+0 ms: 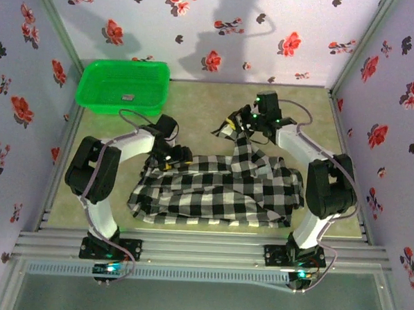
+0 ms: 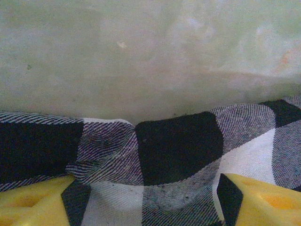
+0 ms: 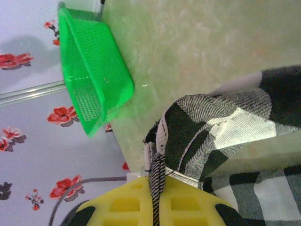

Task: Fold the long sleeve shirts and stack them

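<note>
Shirt [image 1: 212, 190] lay rumpled across the desk [image 1: 196, 106] in the top view. Left wrist view: my left tool [image 2: 148, 190] stood apart, low over its checks. Right wrist view: my right tool [image 3: 157, 186] clamped a shirt edge.

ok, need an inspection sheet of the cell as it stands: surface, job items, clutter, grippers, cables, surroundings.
Surface: table, pale green, mottled.
Job's things: one checked shirt, rumpled between the arms, one part lifted toward the back.
Clutter: green basket back left, with a small grey item inside; cannot tell what.
Grippers: left gripper jaws open, low over the shirt's edge; right gripper jaws shut on a shirt fold.
Cables: a grey cable loops along each arm.
Surroundings: floral walls on three sides; metal rails at the near edge.
</note>
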You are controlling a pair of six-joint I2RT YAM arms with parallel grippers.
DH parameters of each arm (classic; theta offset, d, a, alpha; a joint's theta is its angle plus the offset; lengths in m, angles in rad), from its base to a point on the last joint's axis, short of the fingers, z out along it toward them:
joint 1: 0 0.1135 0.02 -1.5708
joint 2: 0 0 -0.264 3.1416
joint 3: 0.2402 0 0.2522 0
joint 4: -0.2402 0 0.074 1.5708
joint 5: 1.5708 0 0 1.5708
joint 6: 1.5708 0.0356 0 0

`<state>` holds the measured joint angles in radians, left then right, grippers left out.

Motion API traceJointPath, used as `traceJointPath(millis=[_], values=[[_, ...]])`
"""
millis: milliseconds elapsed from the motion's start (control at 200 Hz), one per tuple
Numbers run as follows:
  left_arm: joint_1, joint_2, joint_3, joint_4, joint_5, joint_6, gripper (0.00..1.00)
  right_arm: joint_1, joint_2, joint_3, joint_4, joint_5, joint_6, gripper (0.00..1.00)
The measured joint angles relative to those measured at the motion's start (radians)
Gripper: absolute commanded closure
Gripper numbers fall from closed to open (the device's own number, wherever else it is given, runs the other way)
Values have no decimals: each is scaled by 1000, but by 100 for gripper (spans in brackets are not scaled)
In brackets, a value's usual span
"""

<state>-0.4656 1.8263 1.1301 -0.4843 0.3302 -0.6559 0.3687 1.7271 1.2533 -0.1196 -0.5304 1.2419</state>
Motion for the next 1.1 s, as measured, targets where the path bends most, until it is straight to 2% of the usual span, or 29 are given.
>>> traceJointPath(millis=[285,415,485,595,730,815,895,1100], values=[[45,-11,31,19,45,-58,23,135,-10,-69,37,68,81,85],[97,-60,61,32,49,-100,21,187,7,-65,51,85,101,71],[122,-85,97,39,49,-120,21,214,47,-49,59,87,114,55],[149,-113,142,56,59,-142,20,254,96,-27,59,85,110,46],[166,-151,152,55,79,-163,19,284,78,-26,-7,92,66,36],[167,-159,152,51,103,-171,18,280,13,-32,-110,133,5,31],[161,-157,153,41,129,-174,18,255,-84,-33,-232,199,-72,30],[106,-47,268,-5,160,-137,20,90,-273,-61,-449,349,-232,31]])
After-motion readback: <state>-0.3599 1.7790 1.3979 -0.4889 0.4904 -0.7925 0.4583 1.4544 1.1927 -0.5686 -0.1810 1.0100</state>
